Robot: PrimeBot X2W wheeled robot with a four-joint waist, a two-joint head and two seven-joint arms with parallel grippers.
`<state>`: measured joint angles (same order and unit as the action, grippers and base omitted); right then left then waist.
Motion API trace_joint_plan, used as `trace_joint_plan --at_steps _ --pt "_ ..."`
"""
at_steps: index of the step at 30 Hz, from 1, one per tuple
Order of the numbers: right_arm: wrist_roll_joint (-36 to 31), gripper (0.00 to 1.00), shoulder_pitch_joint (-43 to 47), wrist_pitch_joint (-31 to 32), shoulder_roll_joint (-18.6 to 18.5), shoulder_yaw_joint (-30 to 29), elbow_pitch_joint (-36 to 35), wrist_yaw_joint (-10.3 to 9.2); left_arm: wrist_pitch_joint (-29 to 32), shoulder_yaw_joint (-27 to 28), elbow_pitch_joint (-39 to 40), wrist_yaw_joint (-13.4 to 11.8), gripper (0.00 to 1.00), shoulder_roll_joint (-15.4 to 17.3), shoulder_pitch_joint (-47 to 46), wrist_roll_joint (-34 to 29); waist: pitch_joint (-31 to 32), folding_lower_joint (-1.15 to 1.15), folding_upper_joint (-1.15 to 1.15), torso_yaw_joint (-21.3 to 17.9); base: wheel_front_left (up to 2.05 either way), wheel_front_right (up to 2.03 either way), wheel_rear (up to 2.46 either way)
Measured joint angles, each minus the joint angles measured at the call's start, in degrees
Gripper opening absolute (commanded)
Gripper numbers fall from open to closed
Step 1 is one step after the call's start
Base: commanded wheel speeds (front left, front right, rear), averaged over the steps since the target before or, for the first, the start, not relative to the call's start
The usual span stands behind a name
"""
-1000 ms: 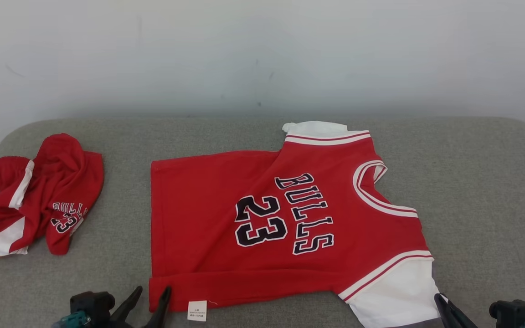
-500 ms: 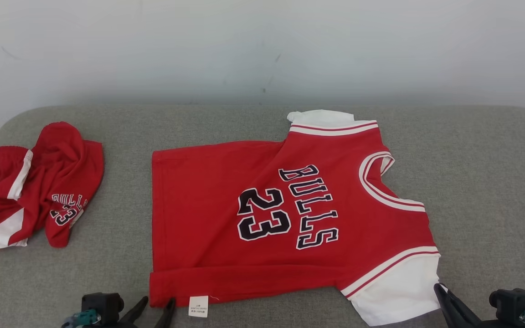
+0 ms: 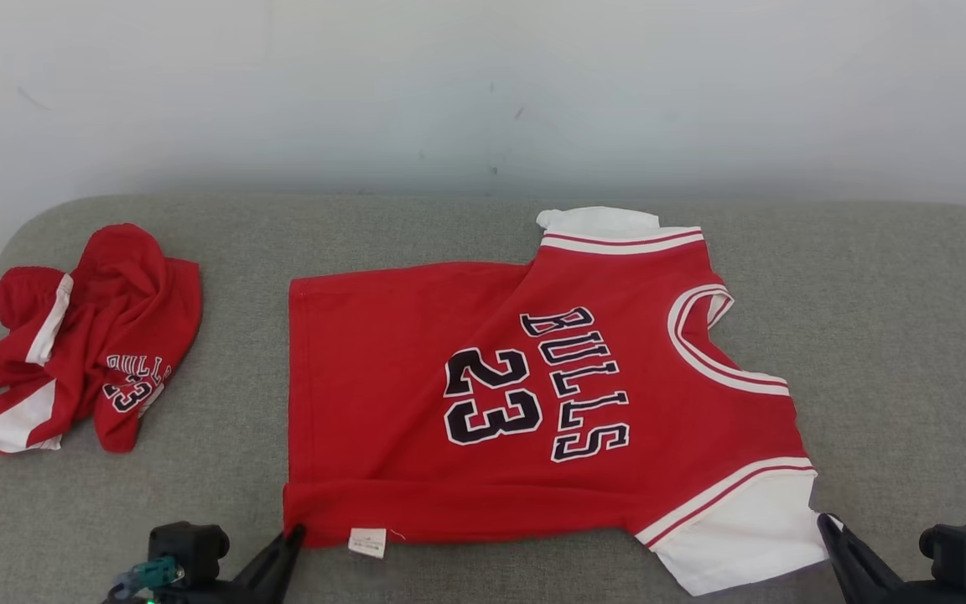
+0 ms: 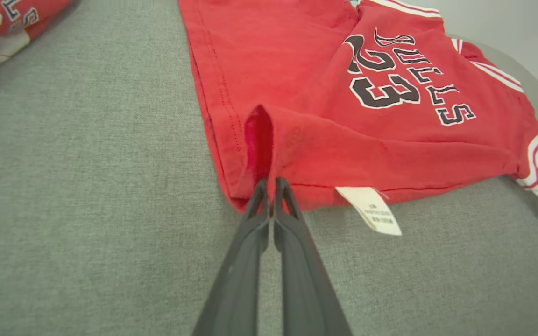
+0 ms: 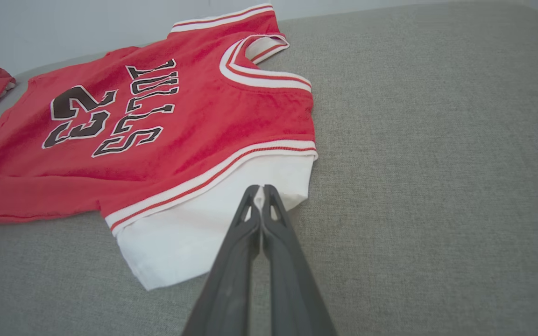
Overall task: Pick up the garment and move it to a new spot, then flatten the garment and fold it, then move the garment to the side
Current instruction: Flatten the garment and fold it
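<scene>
A grey padded surface [image 3: 911, 335] spreads across the head view, with a pale wall [image 3: 483, 84] behind it. The garment [image 3: 416, 377], a red jersey with "BULLS 23" in dark letters and white trim, lies mostly flat at the middle of the surface. Its neck opening faces the robot's right and its hem faces the left. One white sleeve points toward the wall and the other toward the robot. A narrow band along the near edge is doubled over. Well apart from it, at the far left of the surface, sits a second red jersey [image 3: 97, 335], crumpled in a heap.

Both arms reach in low from the near edge, fingers pointing forward and lying close to the padding. The left gripper [image 4: 271, 183] sits at the garment's near hem corner. Its jaws are pressed together on the red cloth there, and the left wrist view shows the fabric drawn up into a small open fold just beyond the fingertips. The right gripper [image 5: 262, 188] sits at the near white sleeve, with its jaws closed and a sliver of white cloth pinched between the tips at the sleeve's outer edge.

A small white label [image 4: 374, 210] hangs from the near hem, just beside the left gripper's fingers, lying on the padding.
</scene>
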<state>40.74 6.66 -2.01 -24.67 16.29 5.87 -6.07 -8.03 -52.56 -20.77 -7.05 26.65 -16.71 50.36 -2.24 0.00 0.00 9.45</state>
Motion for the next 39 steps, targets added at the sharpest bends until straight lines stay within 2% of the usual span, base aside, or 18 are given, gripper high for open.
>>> trace_joint_plan --at_steps 5,9,12,16,17,18,22,24,26,27,30,33,34,36,39 --pt "-0.02 0.0 -0.12 0.41 -0.79 -0.64 -0.44 -0.05 -0.58 1.19 1.26 -0.01 0.0 1.7 -0.09 -1.98 0.31 0.0 0.0 0.43 0.0 0.0 0.0" --pt "-0.04 0.0 -1.04 1.82 -1.1 -0.09 -1.18 -0.05 0.24 1.18 3.25 -0.01 0.0 1.68 -0.09 -1.59 -0.26 -0.01 0.0 0.46 0.0 0.0 0.0" --pt "0.16 0.0 -5.1 3.72 -1.21 0.24 -0.69 0.54 2.08 1.49 3.97 0.1 0.0 1.4 -2.15 -0.85 -1.23 0.0 0.0 0.41 0.0 0.0 0.0" --pt "0.42 0.0 -13.55 7.84 -1.7 1.6 0.3 2.24 5.86 3.82 3.99 3.89 0.0 1.18 -8.57 3.27 -3.02 0.0 0.0 0.2 0.0 0.0 0.0" --pt "0.42 0.0 -16.01 8.94 -1.71 2.08 0.71 2.61 6.92 5.45 3.78 5.0 0.0 0.85 -10.0 6.15 -3.58 0.0 0.0 0.11 0.0 0.0 0.0" --pt "0.63 0.0 -18.89 10.29 -1.54 2.33 1.47 3.04 8.02 6.75 3.14 5.93 0.0 0.56 -11.79 8.73 -4.19 0.0 0.0 0.01 0.0 0.0 0.0" --pt "2.38 0.0 -33.01 15.88 0.49 2.78 6.55 3.99 13.35 10.24 -1.87 7.13 0.0 0.53 -22.34 11.49 -6.95 0.0 0.0 -0.57 0.0 0.0 0.0" --pt "4.27 0.0 -41.09 18.51 2.52 2.38 10.16 4.02 16.58 9.8 -4.42 7.7 0.0 1.0 -29.39 10.09 -8.44 0.01 0.01 -0.95 0.0 0.0 0.0" --pt "3.36 0.0 -50.13 20.89 3.3 2.86 13.97 3.93 19.02 10.48 -6.87 8.0 0.0 0.56 -36.84 8.96 -9.95 0.01 0.01 -1.34 0.0 0.0 0.0" --pt "3.02 0.0 -59.33 21.46 5.19 0.42 16.39 3.03 20.52 11.56 -9.96 7.61 0.0 -0.53 -45.21 7.77 -11.54 0.01 0.01 -1.75 0.0 0.0 0.0" --pt "0.3 0.0 -70.53 18.11 10.04 -4.22 17.73 1.0 20.28 14.8 -13.69 7.32 0.0 -1.24 -57.67 6.15 -13.95 0.02 0.01 -2.35 0.0 0.0 0.0" --pt "0.1 0.0 -81.37 12.82 13.44 -5.36 18.82 1.1 15.47 19.12 -11.36 7.02 0.0 -2.55 -66.12 5.36 -16.43 0.01 0.01 -2.9 0.0 0.0 0.0" --pt "0.09 0.0 -84.7 11.21 13.27 -5.22 18.26 1.48 14.47 19.28 -9.36 7.14 0.0 -3.03 -67.39 4.99 -17.29 0.02 0.0 -3.02 0.0 0.0 0.0" --pt "0.19 0.0 -87.35 8.47 12.09 -5.36 14.9 3.64 11.24 19.62 -5.36 7.14 0.0 -3.83 -67.0 4.11 -18.98 0.01 0.0 -3.15 0.0 0.0 0.0" --pt "0.97 0.0 -81.27 5.59 10.05 -4.44 13.21 8.72 7.17 20.02 -3.61 8.2 0.0 -3.85 -60.95 4.55 -21.38 0.0 0.0 -3.03 0.0 0.0 0.0"
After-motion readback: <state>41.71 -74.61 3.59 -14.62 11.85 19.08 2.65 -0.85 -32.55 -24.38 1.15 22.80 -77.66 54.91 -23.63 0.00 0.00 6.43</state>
